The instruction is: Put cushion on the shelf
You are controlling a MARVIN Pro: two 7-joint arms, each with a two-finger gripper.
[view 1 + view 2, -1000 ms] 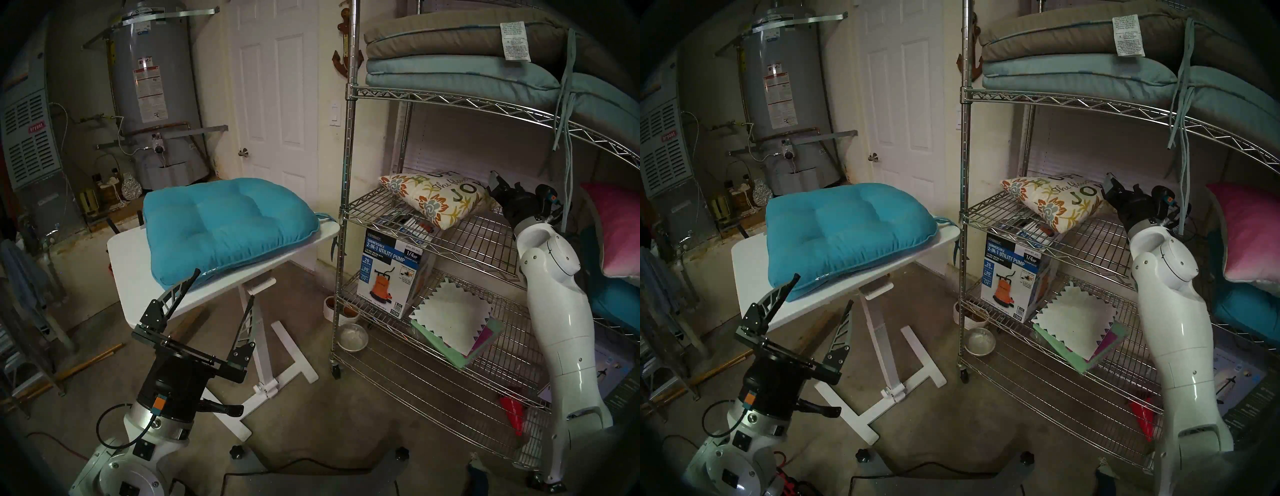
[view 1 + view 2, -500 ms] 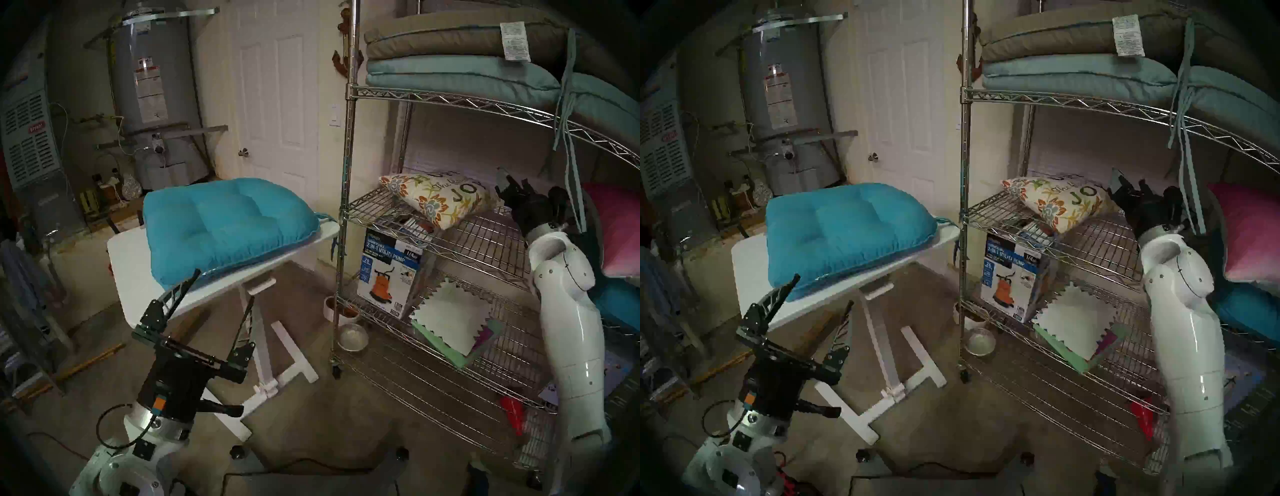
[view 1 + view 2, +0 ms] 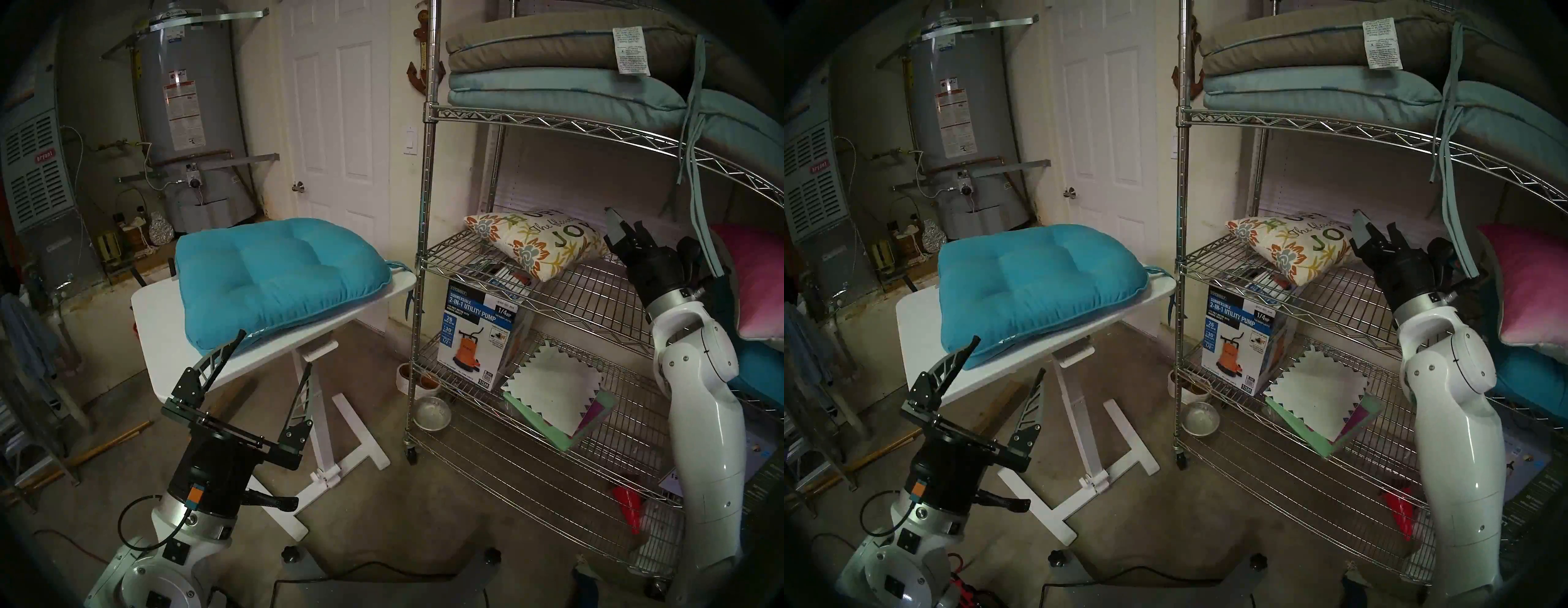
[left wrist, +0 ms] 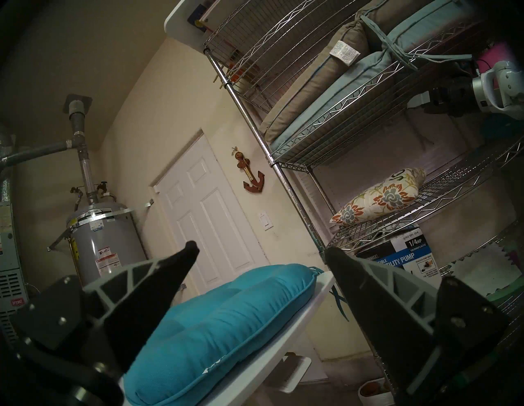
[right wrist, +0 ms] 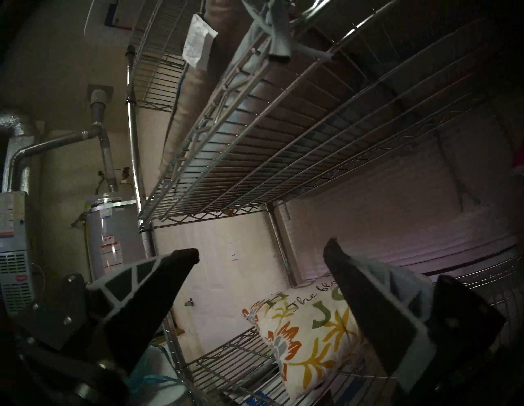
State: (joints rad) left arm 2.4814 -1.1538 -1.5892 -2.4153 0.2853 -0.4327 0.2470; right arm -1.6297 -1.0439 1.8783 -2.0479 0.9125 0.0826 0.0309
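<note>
the cushion (image 3: 536, 242) lies on a middle tier of the shelf (image 3: 551, 293), near its left front post, all of it inside the wire edge. the right end effector (image 3: 620, 231) hangs just beside it, fingers apart, holding nothing. the left end effector (image 3: 271, 354) sits spread wide at the bench (image 3: 157, 322) front edge, before the teal pad (image 3: 271, 276).

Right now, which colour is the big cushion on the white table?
Plain teal cushion, with tufted dimples; the head view shows it best.
</note>
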